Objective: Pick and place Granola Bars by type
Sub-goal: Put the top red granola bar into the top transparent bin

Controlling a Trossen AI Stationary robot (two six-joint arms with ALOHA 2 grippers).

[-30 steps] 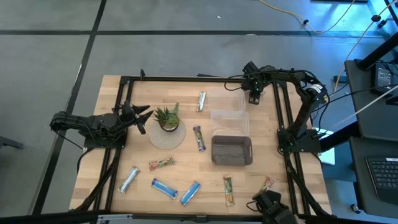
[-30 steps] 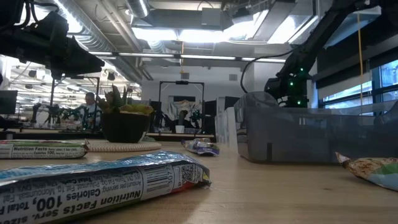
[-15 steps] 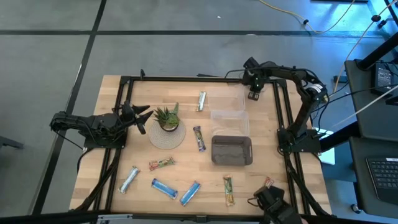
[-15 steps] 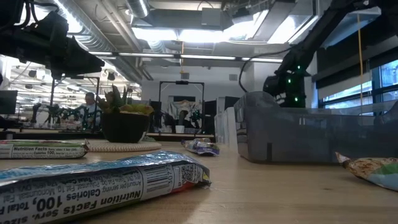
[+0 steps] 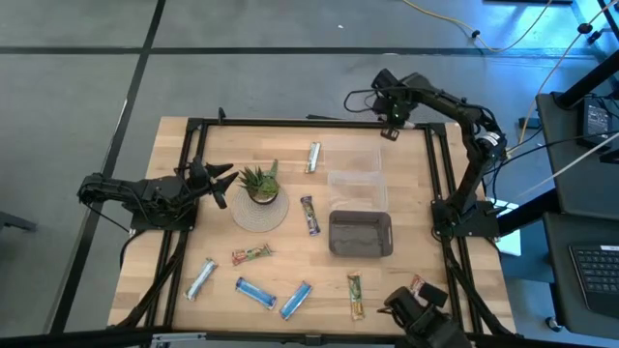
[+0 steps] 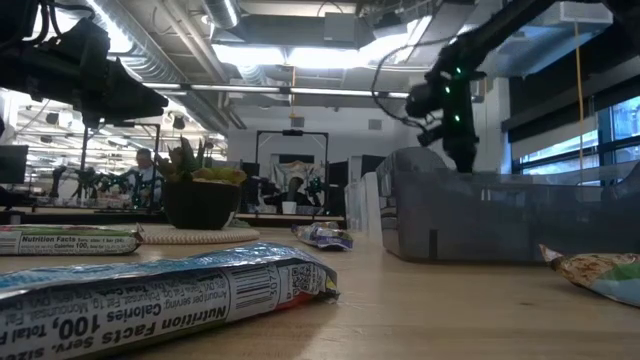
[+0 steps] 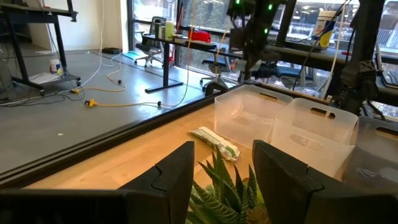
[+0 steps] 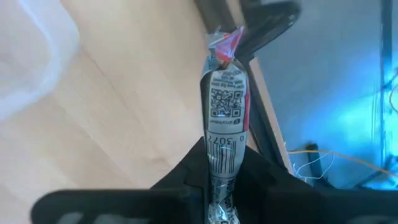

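Right gripper (image 5: 392,124) raised at the far edge of the table (image 5: 184,251), above the black frame rail (image 5: 290,123) — fingers pressed onto a granola bar (image 8: 225,143) with a silvery wrapper and a red end, the bar sticking out forward between them. Just below and on the near side of this gripper, two clear bins (image 5: 359,177) side by side, then a grey bin (image 5: 361,234) nearer still. Well apart from it, across the table: a silvery-white and green bar (image 5: 312,157) beside the clear bins, a purple bar (image 5: 309,215) next to the grey bin, and along the near edge a silvery-white one (image 5: 201,278), two blue ones (image 5: 256,291), three green-tan with red (image 5: 356,295).

Left gripper (image 5: 221,180) waiting at the left side, fingers (image 7: 280,174) spread apart — a potted plant (image 5: 260,184) on a round mat (image 5: 259,215) just in front of them.
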